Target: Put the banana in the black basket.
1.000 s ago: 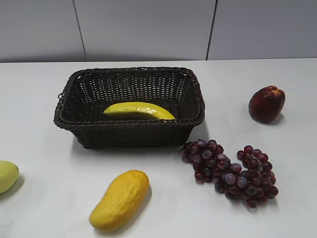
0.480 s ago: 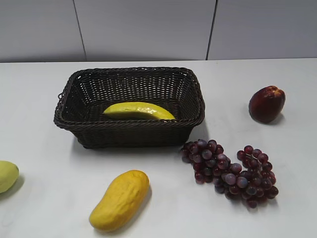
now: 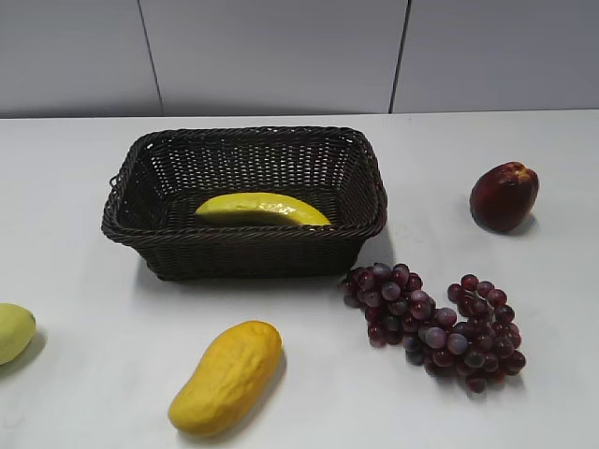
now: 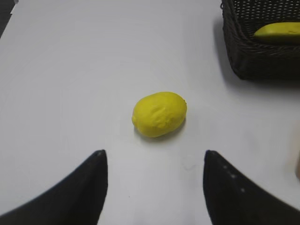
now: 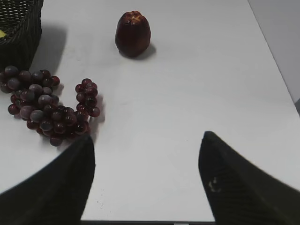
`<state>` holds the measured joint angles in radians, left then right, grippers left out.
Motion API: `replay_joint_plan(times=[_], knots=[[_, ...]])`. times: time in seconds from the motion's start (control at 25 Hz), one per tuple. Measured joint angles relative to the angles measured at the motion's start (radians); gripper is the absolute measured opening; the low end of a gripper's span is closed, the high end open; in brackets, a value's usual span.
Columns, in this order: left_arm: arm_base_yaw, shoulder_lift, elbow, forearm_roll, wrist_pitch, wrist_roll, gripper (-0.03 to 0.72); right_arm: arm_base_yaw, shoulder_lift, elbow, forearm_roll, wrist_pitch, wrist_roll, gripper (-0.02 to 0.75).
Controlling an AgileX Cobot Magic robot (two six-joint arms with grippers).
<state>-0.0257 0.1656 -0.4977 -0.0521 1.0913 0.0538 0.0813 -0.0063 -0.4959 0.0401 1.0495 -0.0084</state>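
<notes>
Finding: the banana (image 3: 262,209) lies inside the basket (image 3: 245,245), on its floor toward the near wall, resting free with nothing gripping it. Across the last second nothing in the exterior view has shifted; banana, basket and the loose fruit hold the same places. I judge the placement done and the scene settled.

My left fingers (image 4: 152,187) are spread wide and empty. Ahead of them, between the two tips, sits a rounded yellow fruit (image 4: 159,114) on the surface (image 4: 70,70); the basket corner, with one end of the banana showing, lies far ahead and to the right of them.

My right fingers (image 5: 145,180) are likewise spread and empty. The grapes (image 5: 47,110) lie ahead and left of the left tip; the dark red fruit (image 5: 133,33) stands well ahead, apart from the grapes.

The mango (image 3: 226,376) remains outside the basket, near its front wall, not touching it.

Assessment: no further grasp appears needed; both arms are clear of the basket.
</notes>
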Motion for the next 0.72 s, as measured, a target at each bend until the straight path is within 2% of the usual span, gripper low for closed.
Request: replay_joint_plan(times=[0.44, 0.72], knots=[[0.0, -0.048, 0.0, -0.003, -0.003, 0.0, 0.455, 0.0, 0.0, 0.0, 0.0, 0.0, 0.0, 0.555], [0.0, -0.169, 0.0, -0.004, -0.005, 0.0, 0.418, 0.0, 0.0, 0.0, 0.0, 0.0, 0.0, 0.555]])
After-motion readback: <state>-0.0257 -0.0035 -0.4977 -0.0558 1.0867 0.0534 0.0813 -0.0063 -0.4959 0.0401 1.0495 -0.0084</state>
